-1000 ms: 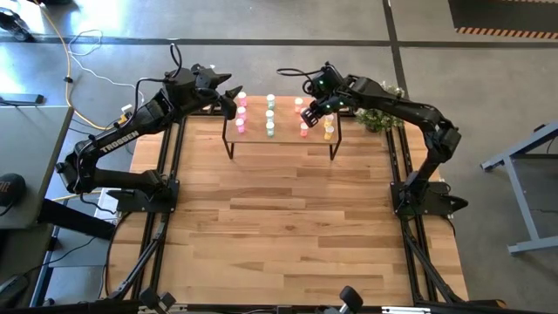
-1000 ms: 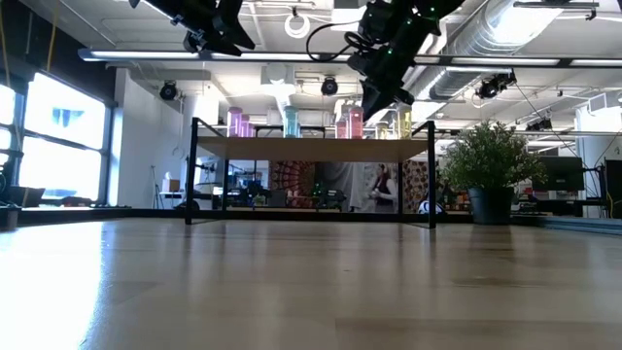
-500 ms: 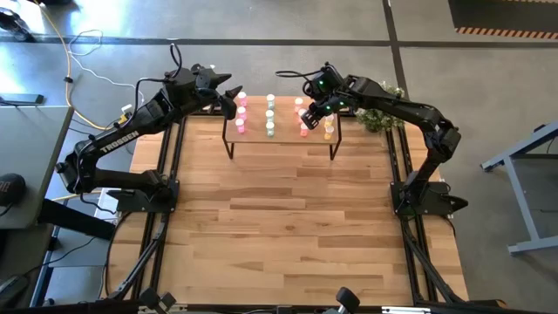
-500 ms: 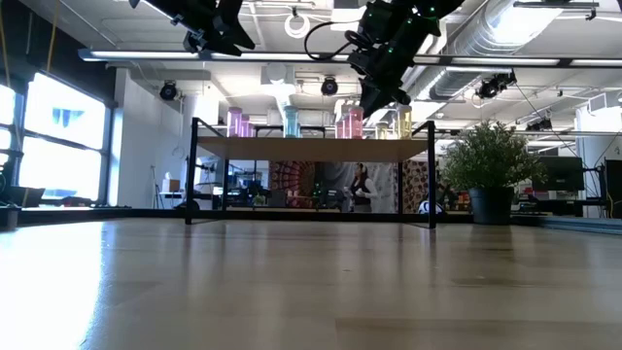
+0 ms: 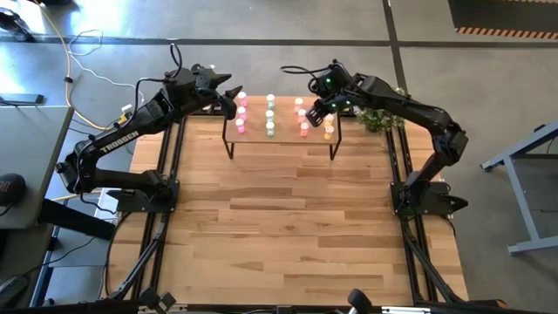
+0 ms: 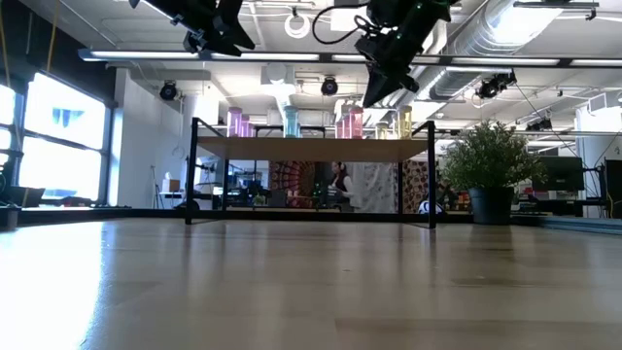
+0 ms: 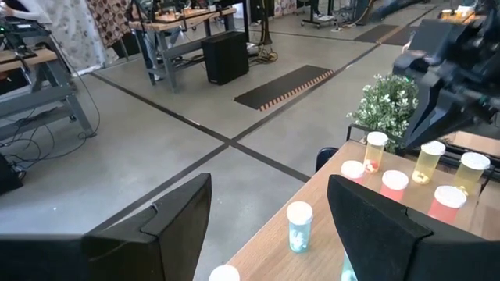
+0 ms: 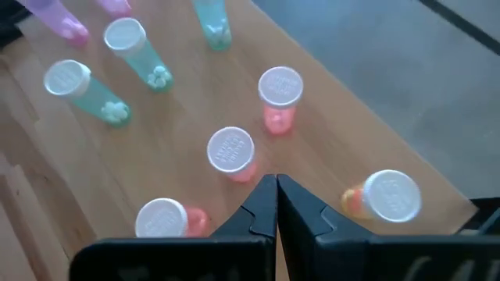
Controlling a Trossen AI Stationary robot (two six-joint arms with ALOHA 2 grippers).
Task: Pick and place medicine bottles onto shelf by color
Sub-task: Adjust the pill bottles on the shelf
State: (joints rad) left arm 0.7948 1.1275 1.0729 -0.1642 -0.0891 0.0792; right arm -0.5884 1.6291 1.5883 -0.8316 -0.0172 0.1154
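The shelf (image 5: 283, 139) stands at the table's far edge on thin black legs. The medicine bottles (image 5: 270, 118) stand upright on it in rows by colour: pink (image 5: 241, 113) at the left, then green (image 8: 125, 35), red (image 8: 231, 148) and yellow (image 8: 391, 195) at the right. My right gripper (image 8: 276, 186) is shut and hangs above the shelf's right part, between the red and yellow bottles, touching none. It also shows in the high view (image 5: 315, 113). My left gripper (image 5: 234, 92) waits open with nothing in it, just beyond the shelf's left end, above the pink bottles.
A potted plant (image 5: 377, 118) stands just right of the shelf, under my right arm. The wide wood tabletop (image 5: 279, 218) lies in front of the shelf. A person (image 6: 340, 185) walks in the room far behind the table.
My right gripper has risen a little above the shelf's right part and drawn back slightly toward the table's right edge, staying shut. The bottles have not moved.
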